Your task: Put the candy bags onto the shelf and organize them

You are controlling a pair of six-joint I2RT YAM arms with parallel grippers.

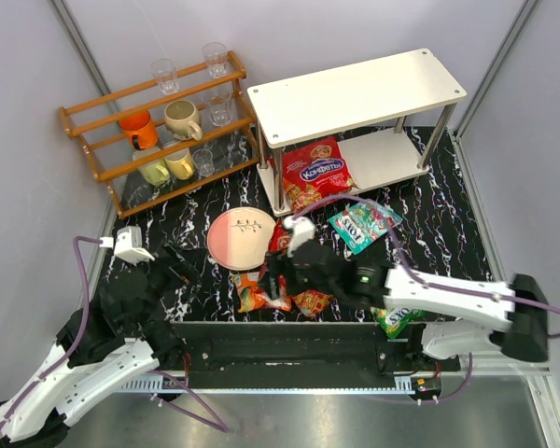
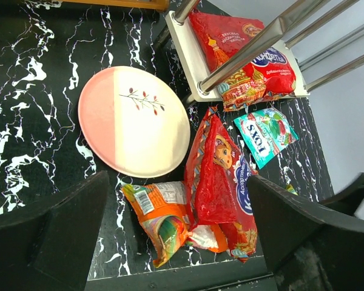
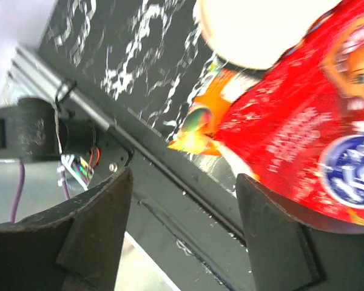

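One large red candy bag (image 1: 315, 172) lies on the lower tier of the white shelf (image 1: 355, 93); it also shows in the left wrist view (image 2: 249, 54). A second red bag (image 2: 217, 176) lies crumpled on the table beside the small orange bag (image 2: 161, 212). The teal bag (image 1: 362, 224) lies in front of the shelf. The yellow-green bag (image 1: 397, 320) is partly hidden under my right arm. My right gripper (image 1: 273, 273) is open and empty just above the second red bag (image 3: 315, 133) and the orange bag (image 3: 200, 124). My left gripper (image 1: 175, 266) is open and empty, left of the bags.
A pink-and-cream plate (image 1: 241, 238) lies just left of the bags. An orange-brown wooden rack (image 1: 159, 131) with cups and glasses stands at the back left. A white camera is mounted on the left arm. A black rail (image 1: 289, 359) runs along the near table edge.
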